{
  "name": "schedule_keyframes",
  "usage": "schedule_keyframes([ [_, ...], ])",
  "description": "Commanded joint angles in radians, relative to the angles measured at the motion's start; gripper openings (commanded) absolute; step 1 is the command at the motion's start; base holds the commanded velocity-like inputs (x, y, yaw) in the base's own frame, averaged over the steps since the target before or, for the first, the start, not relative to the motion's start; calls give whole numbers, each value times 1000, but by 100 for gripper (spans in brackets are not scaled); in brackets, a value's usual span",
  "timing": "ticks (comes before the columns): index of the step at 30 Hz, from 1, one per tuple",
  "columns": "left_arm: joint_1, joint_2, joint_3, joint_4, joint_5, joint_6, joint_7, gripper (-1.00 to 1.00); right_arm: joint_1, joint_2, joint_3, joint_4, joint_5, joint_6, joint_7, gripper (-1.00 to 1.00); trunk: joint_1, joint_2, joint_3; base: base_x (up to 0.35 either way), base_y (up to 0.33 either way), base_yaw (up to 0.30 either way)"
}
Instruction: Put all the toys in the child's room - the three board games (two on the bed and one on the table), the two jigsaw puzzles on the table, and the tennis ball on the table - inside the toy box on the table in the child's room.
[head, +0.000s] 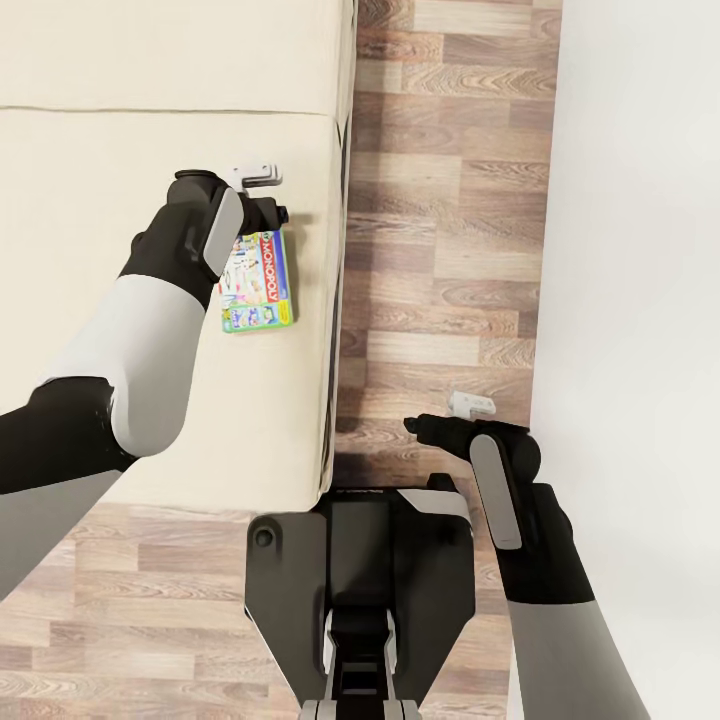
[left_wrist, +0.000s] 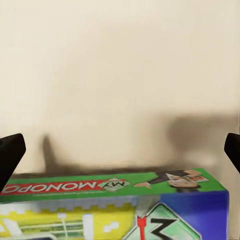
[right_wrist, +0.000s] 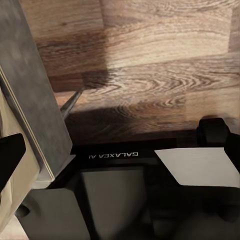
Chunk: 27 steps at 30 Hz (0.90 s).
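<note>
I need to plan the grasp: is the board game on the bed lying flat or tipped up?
Flat. The board game lies printed face up on the bed, near its edge; the open left pincer is just beyond it.

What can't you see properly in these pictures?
- Board game: in the head view the left arm covers its left part; in the left wrist view the picture's edge cuts off most of its top.
- Left gripper: the left wrist view shows just two dark fingertips at the side edges, spread wide.
- Right gripper: in the head view it is too small and dark to tell open from shut.
- Bed: its far end and left side run off the head view.
</note>
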Motion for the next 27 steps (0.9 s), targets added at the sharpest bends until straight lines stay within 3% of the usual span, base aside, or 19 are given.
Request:
schedule_keyframes([
  [1,0,-1,5,-1,-1,4,1,100,-1,0,0,-1,-10,3,-11,100,1,-2,-1,-50,0,0],
  [27,0,2,3,-1,-1,4,1,100,-1,0,0,-1,-10,3,-10,100,1,-2,-1,-66,-15,0],
])
